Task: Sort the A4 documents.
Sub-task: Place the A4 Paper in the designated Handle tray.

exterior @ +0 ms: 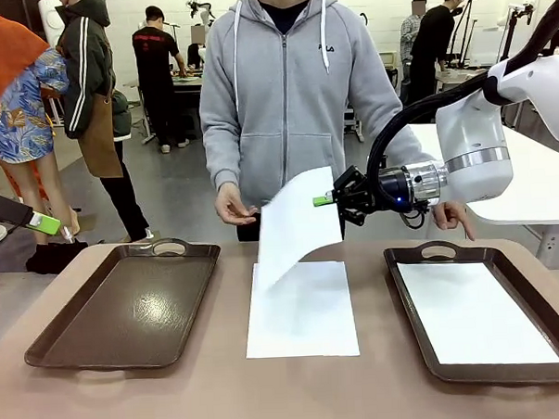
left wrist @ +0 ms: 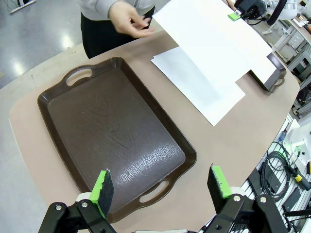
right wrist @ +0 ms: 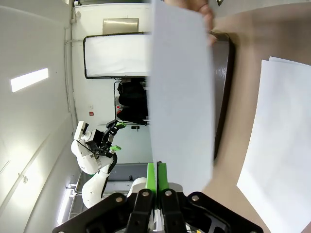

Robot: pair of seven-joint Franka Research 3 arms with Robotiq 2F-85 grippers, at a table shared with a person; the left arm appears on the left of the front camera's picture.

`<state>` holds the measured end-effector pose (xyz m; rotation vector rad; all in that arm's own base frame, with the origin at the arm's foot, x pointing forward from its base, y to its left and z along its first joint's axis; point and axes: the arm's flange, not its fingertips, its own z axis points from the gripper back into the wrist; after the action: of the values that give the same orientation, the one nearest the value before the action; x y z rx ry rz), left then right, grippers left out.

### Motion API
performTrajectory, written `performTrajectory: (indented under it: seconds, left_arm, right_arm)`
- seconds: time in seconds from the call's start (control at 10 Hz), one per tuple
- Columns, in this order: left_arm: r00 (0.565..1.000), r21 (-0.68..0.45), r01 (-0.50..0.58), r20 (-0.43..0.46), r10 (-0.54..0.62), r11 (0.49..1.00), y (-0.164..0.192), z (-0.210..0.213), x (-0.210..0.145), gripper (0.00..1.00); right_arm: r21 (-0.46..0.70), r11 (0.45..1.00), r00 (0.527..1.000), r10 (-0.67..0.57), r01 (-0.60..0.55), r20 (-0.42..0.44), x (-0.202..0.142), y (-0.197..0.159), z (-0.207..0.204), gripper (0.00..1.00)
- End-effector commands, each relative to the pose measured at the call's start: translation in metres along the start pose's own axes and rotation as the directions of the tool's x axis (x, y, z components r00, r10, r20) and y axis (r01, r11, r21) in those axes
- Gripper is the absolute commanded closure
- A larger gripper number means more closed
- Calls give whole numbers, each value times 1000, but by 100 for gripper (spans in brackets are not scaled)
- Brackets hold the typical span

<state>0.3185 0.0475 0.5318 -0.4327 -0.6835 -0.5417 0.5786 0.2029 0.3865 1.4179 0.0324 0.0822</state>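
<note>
Front view: one sheet [exterior: 299,223] is pinched at its edge by the closed right gripper [exterior: 326,200] and held above the stack [exterior: 303,315], presumably for sorting.

In the front view the left tool [exterior: 44,222] is cut off at the 9 o'clock edge, with one green pad showing, and the tray [exterior: 407,257] at 4 o'clock runs past the frame. The lifted sheet [exterior: 299,223] covers the 11 o'clock corner of the paper stack [exterior: 303,315]. The person's hand [exterior: 452,219] is half hidden behind the right arm. In the left wrist view that sheet hides the same tray except for one handled corner. In the right wrist view a person's fingers [right wrist: 206,12] are cut off at 12 o'clock.
</note>
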Motion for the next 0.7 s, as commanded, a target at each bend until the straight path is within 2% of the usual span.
performTrajectory:
  seconds: [0.0,0.2,0.3,0.6]
  left_arm:
    - [1000,-10,9,10,-9,1000,2,-1,0,0]
    - [1000,-10,9,10,-9,1000,2,-1,0,0]
    - [1000,-10,9,10,-9,1000,2,-1,0,0]
    - [1000,-10,9,10,-9,1000,2,-1,0,0]
  right_arm:
    - [0,1000,1000,0,0,0,0,0,0,99]
    - [13,987,981,162,-162,-103,-37,14,38,99]
    - [-5,980,973,196,-198,-118,-50,21,62,99]
    - [-150,972,980,165,-182,-113,-70,19,135,99]
